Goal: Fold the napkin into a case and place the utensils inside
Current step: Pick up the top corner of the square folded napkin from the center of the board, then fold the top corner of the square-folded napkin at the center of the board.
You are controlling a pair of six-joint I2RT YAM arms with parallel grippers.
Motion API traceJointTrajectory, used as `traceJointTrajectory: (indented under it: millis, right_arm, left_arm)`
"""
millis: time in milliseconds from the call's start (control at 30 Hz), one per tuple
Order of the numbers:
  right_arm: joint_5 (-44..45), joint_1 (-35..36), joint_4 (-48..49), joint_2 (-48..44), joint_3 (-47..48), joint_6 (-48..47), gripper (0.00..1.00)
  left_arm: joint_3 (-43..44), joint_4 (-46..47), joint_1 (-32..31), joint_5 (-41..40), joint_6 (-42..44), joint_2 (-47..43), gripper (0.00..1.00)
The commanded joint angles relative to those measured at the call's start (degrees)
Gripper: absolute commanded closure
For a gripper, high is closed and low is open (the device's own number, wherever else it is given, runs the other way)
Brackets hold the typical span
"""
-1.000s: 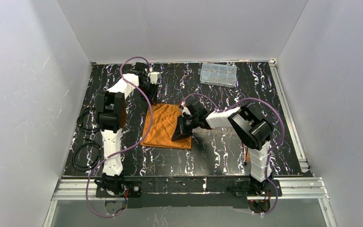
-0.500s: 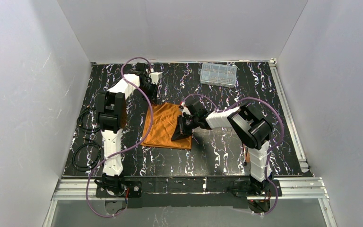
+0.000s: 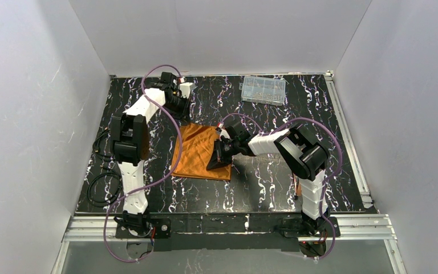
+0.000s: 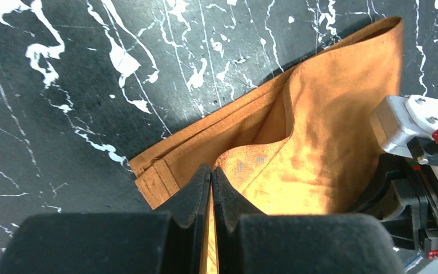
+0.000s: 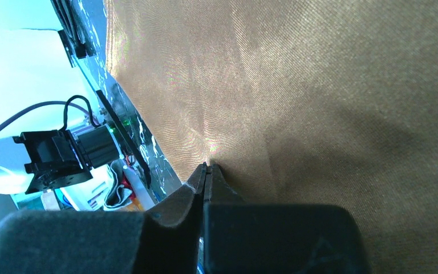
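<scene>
The rust-orange napkin (image 3: 197, 151) lies folded in layers in the middle of the table. In the left wrist view the napkin (image 4: 325, 131) has its top layer raised off the layers beneath. My left gripper (image 3: 183, 116) is at its far left corner, and the left gripper (image 4: 211, 170) is shut, with a strip of cloth between the jaws. My right gripper (image 3: 219, 158) is at the napkin's right edge. There the right gripper (image 5: 207, 166) is shut, pinching the napkin (image 5: 319, 85), which puckers at the tips. The utensils do not show plainly; a thin copper-coloured sliver (image 3: 297, 187) peeks from behind my right arm.
A clear plastic compartment box (image 3: 263, 89) sits at the back right. Black cable loops (image 3: 100, 185) lie at the left edge. White walls enclose the table, and an aluminium rail (image 3: 349, 142) runs along its right side.
The left gripper has shut on the napkin's far left corner, and the left arm has shifted slightly left and back. The right arm has not moved.
</scene>
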Motion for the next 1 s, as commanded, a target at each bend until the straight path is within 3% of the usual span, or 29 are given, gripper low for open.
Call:
traceJointTrajectory:
  millis: [0,467,567,767,967]
  right_arm:
    - [0.83,0.29,0.63,1.14,0.60,-0.38,0.94]
    - [-0.03,0.15,4.46,-0.94,1.10,1.59,0.91]
    - [-0.90,-0.28,8.91,-2.25,-0.76,4.02,0.84]
    - [-1.63,-3.57,11.47,-10.43,-5.10,7.20,0.52]
    - [-0.02,-7.27,11.45,-18.43,-10.43,10.02,0.41]
  left_arm:
    - [-2.27,-0.86,-0.33,3.95,-0.72,-3.85,1.00]
    - [-8.62,-3.85,-2.02,7.36,-5.96,-14.76,1.00]
    - [-8.90,-6.18,-2.24,8.41,-8.12,-14.85,1.00]
    - [-13.95,-4.35,-4.39,8.79,-11.03,-17.87,1.00]
    - [-17.95,-2.03,-7.60,8.84,-13.83,-21.43,1.00]
